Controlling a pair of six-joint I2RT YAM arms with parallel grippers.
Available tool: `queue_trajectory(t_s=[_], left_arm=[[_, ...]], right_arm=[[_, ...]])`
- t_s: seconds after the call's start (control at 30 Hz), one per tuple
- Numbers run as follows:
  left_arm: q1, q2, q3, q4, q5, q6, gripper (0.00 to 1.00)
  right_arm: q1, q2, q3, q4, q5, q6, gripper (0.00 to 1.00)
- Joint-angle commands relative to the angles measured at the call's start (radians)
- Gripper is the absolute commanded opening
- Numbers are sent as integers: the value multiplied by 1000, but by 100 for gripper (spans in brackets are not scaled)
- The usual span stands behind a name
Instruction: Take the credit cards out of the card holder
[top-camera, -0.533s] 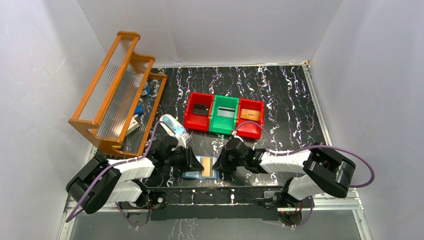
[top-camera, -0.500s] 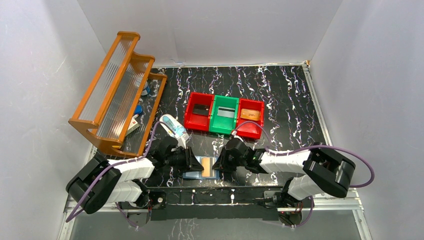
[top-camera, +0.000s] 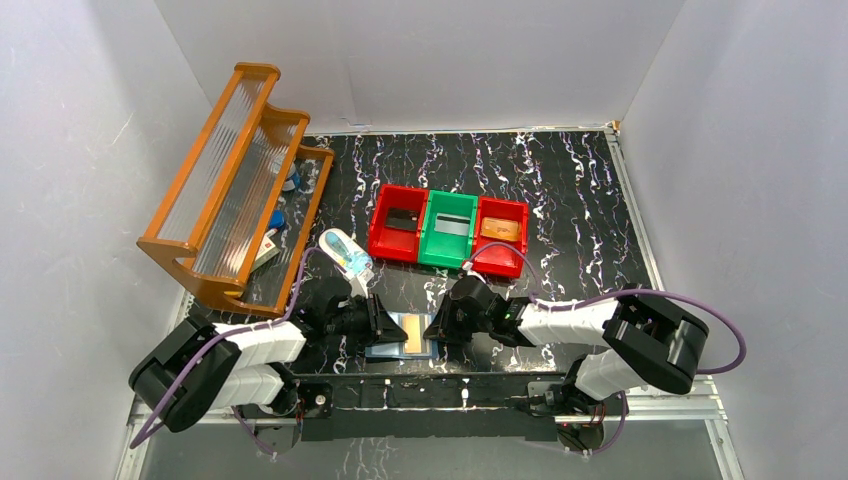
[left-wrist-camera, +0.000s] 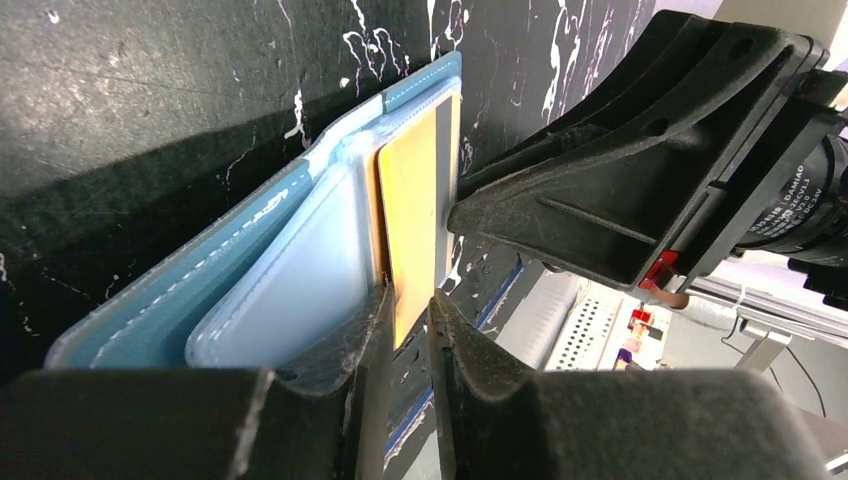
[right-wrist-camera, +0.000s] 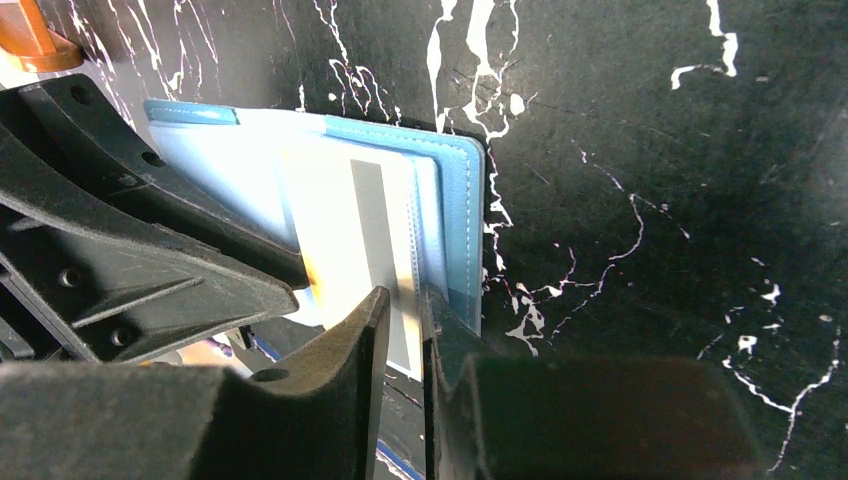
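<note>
Seen from above, the blue wallet (top-camera: 385, 348) lies open at the near edge of the black marbled table (top-camera: 570, 190), between the two claws, with an orange card (top-camera: 413, 336) on its right half. The left claw (top-camera: 393, 325) comes at it from the left and the right claw (top-camera: 433, 328) from the right, both low at the wallet. Farther back, in a row, a red bin (top-camera: 380, 240) holds a black card (top-camera: 403, 221), a green bin (top-camera: 445, 255) holds a grey card (top-camera: 452, 226), and a second red bin (top-camera: 500, 262) holds a tan card (top-camera: 500, 229). A wooden rack (top-camera: 235, 185) stands at the far left. In the left wrist view, the left claw's fingers (left-wrist-camera: 365, 350) are slightly apart at the near edge of the orange card, which sits in a pale blue pocket (left-wrist-camera: 290, 270). In the right wrist view, the right claw's fingers (right-wrist-camera: 365, 340) stand slightly apart at the wallet's edge, with the end of the striped card in the narrow gap.
</note>
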Motion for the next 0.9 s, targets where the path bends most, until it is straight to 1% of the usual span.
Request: queue_trajectory(t_s=[0.0, 0.17, 0.33, 0.43, 0.5, 0.57, 0.63, 0.7, 0.87], left_arm=[[-5, 24, 16, 95, 23, -4, 19], [-4, 86, 47, 60, 38, 33, 19], [-4, 78, 55, 59, 36, 37, 19], [-5, 74, 59, 65, 30, 26, 19], [-5, 66, 56, 80, 20, 11, 21], [-5, 53, 52, 86, 2, -4, 25], [-5, 40, 48, 87, -17, -19, 26], [-5, 28, 43, 87, -30, -29, 28], [-5, 8, 25, 88, -49, -54, 29]], right_arm=[[9, 39, -34, 34, -24, 3, 26], [9, 53, -39, 74, -45, 8, 26], [8, 71, -36, 99, -58, 11, 26], [8, 78, -35, 105, -66, 10, 18], [9, 82, -34, 105, -68, 11, 16], [10, 84, -39, 111, -72, 19, 15], [10, 84, -54, 134, -77, 34, 14], [10, 81, -77, 164, -77, 54, 12], [9, 85, -115, 228, -79, 99, 9]])
